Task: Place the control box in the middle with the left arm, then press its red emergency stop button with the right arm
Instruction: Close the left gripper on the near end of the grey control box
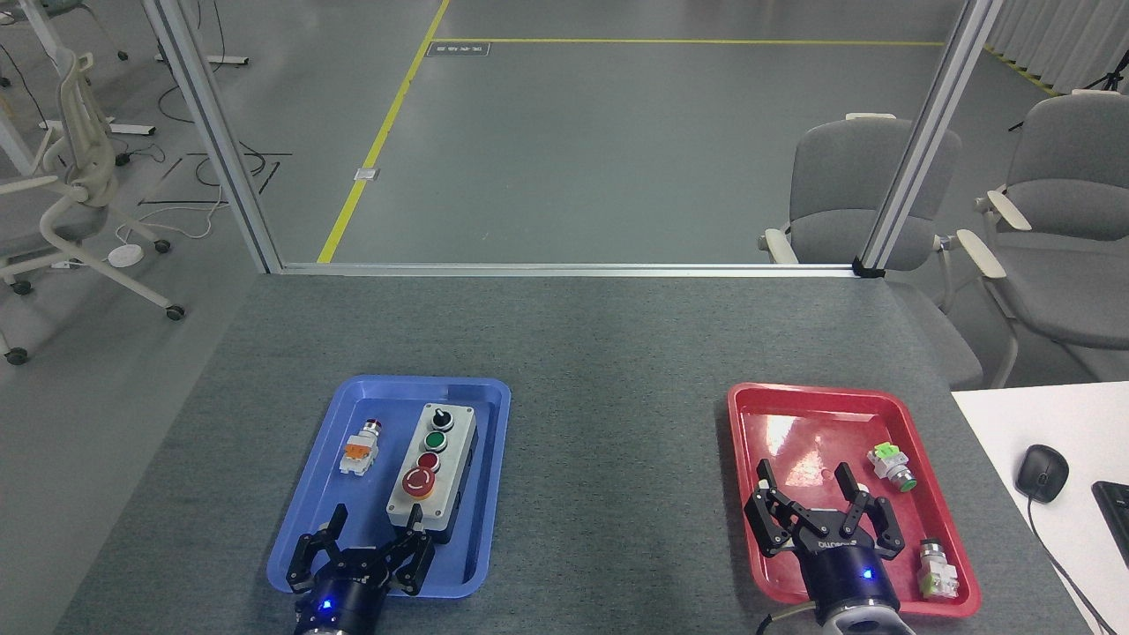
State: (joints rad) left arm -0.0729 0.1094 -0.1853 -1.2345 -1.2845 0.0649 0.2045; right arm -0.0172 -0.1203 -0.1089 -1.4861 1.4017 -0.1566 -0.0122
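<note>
Your left gripper [375, 520] covered the near end of the control box [433, 470] and part of the blue tray [494, 441]. Both arms ran off the bottom edge. The right gripper [804, 484] hid some of the red tray [741, 494] floor. The keyboard [1113, 516] was cut by the right edge, and the floor label [457, 48] was too small to read.

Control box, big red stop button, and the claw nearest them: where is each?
control box [445, 457], head view: grey top face.
red emergency stop button [418, 481], head view: cap centre.
left gripper [374, 531], head view: between the fingertips.
</note>
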